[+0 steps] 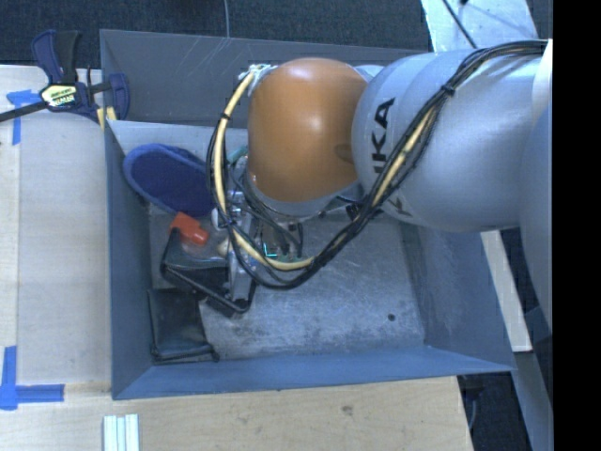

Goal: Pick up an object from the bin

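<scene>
My gripper (246, 269) hangs low in the left half of the bin, mostly hidden under the arm's wrist. Its lower end sits right at the edge of a flat black angular thing (199, 275) lying by the left wall. A small orange-red piece (188, 228) rests just above that black thing, to the gripper's left. Further back on the left lies a blue oval pad (167, 177). I see nothing clearly held.
A dark square pouch-like thing (178, 325) lies in the front left corner, partly under the black thing. The arm with its orange cover and cables covers the back and right of the bin. Bare grey floor shows at the front right.
</scene>
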You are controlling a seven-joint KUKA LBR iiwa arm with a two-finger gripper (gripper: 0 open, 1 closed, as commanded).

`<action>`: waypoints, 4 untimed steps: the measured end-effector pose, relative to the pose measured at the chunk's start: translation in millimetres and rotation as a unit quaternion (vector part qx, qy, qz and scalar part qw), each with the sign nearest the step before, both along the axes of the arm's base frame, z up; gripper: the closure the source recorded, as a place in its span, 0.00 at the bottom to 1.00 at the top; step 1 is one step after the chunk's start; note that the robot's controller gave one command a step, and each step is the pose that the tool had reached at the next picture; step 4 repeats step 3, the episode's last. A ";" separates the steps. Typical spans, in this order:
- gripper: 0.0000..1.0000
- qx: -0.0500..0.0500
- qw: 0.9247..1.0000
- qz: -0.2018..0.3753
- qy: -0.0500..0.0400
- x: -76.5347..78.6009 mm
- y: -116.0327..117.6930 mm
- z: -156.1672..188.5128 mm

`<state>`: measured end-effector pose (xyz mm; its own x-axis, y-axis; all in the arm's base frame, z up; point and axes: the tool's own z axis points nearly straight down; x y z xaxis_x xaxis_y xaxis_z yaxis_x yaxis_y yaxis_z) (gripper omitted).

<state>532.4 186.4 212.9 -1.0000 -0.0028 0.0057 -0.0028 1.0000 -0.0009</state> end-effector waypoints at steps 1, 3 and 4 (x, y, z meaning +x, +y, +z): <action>0.00 0.000 1.000 0.006 0.000 5.6 3.0 -134.7; 1.00 0.000 1.000 0.002 -0.005 19.4 -24.9 24.7; 1.00 0.000 1.000 0.002 -0.005 19.4 -24.9 24.7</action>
